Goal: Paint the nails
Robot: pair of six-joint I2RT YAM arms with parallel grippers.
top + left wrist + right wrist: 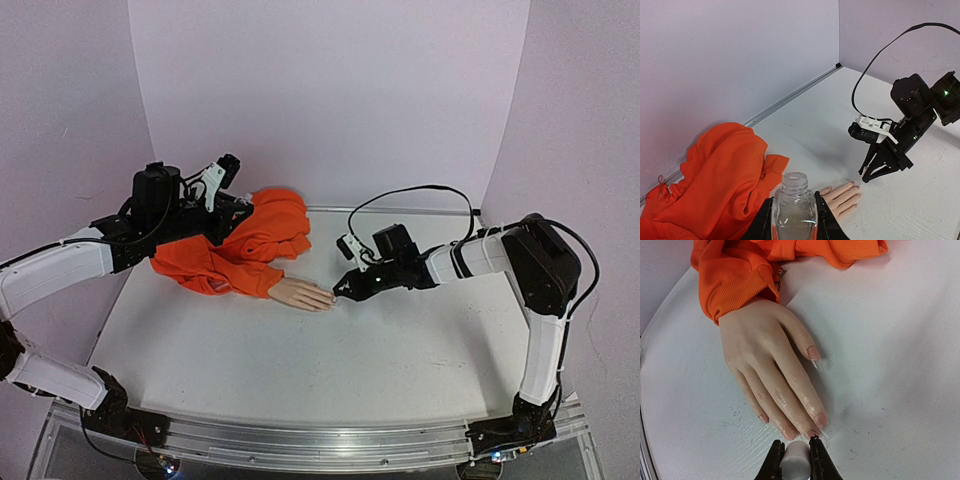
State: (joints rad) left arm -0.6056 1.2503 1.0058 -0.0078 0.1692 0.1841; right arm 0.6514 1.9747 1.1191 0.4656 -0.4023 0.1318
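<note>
The sleeve [250,245] is bright orange with a ribbed cuff. The hand [765,365] is pale peach, and its nails [814,353] are glossy pink. The black right gripper [795,442] has a white cap [795,462] between its jaws. The left gripper [793,200], also black, flanks a clear bottle [794,215]. The table [350,360] is white and the walls [330,90] are pale lilac.

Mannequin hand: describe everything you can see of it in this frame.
The mannequin hand is pale peach, smooth plastic-looking, palm down, flat on the white table, fingers slightly spread. Its wrist sits inside an orange sleeve cuff. Its nails look glossy pinkish. The right tool, gripping a small white cylinder, sits just off its fingertips.
</note>
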